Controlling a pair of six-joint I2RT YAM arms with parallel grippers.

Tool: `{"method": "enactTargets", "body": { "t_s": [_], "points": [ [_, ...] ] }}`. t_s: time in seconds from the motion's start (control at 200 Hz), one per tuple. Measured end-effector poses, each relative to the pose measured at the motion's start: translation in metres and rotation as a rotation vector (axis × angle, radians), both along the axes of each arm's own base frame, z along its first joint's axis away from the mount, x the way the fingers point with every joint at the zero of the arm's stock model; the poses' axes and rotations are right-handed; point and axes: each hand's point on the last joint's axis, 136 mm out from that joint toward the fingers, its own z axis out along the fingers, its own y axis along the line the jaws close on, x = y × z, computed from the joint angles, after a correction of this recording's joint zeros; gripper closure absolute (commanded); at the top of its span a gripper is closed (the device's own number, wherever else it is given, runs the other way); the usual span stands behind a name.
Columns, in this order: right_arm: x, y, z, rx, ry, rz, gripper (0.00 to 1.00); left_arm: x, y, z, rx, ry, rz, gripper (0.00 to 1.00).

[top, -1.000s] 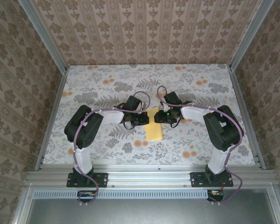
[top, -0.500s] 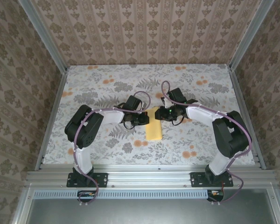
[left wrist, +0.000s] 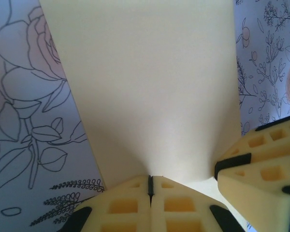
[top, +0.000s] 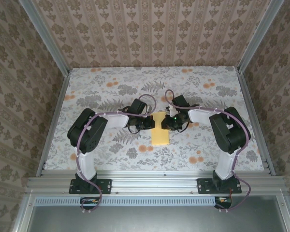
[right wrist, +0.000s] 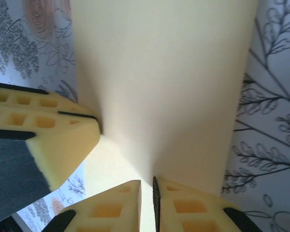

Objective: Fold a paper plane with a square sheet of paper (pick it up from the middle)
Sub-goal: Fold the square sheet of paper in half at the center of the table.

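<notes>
The yellow sheet of paper (top: 160, 136) lies folded narrow in the middle of the flowery cloth (top: 111, 87). My left gripper (left wrist: 151, 186) pinches one long edge tight. My right gripper (right wrist: 146, 186) is closing on the other edge, so I can lift and bend it.

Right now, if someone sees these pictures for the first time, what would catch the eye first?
The yellow paper in the middle of the flowered cloth stands out, with both arms bent in toward it. The left gripper is shut on it from one side and the right gripper is closing on it from the other, so the two grippers nearly meet.
</notes>
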Motion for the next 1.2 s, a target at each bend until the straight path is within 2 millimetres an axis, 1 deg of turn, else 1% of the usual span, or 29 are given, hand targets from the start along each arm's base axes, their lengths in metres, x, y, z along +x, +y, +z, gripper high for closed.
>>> {"method": "enactTargets", "body": {
  "t_s": [0.15,0.375,0.515,0.685,0.745,0.805,0.96,1.2],
  "points": [
    [0.002,-0.006,-0.006,-0.007,0.007,-0.006,0.84,0.0,0.0,0.0,0.0,0.0,0.0,0.95],
    [0.004,-0.008,-0.004,-0.004,-0.001,-0.007,0.84,0.001,-0.001,0.0,0.0,-0.002,-0.003,0.95],
    [0.007,-0.005,0.01,0.032,-0.012,-0.019,0.84,0.001,-0.001,0.0,0.0,-0.002,-0.003,0.95],
    [0.021,0.005,0.022,0.073,-0.041,-0.022,0.85,0.001,-0.001,0.0,-0.002,-0.001,-0.005,0.96],
    [0.027,0.007,0.021,0.081,-0.046,-0.024,0.85,0.001,-0.001,0.0,-0.002,-0.001,-0.005,0.95],
    [0.029,0.008,0.015,0.081,-0.039,-0.027,0.85,0.001,-0.001,0.0,-0.001,-0.001,-0.005,0.95],
    [0.027,0.007,-0.007,0.062,0.006,-0.03,0.85,0.001,-0.001,0.0,-0.001,-0.004,-0.009,0.96],
    [0.033,0.0,-0.007,0.065,-0.004,-0.034,0.85,0.001,-0.001,0.0,0.0,-0.006,-0.011,0.96]
  ]
}}
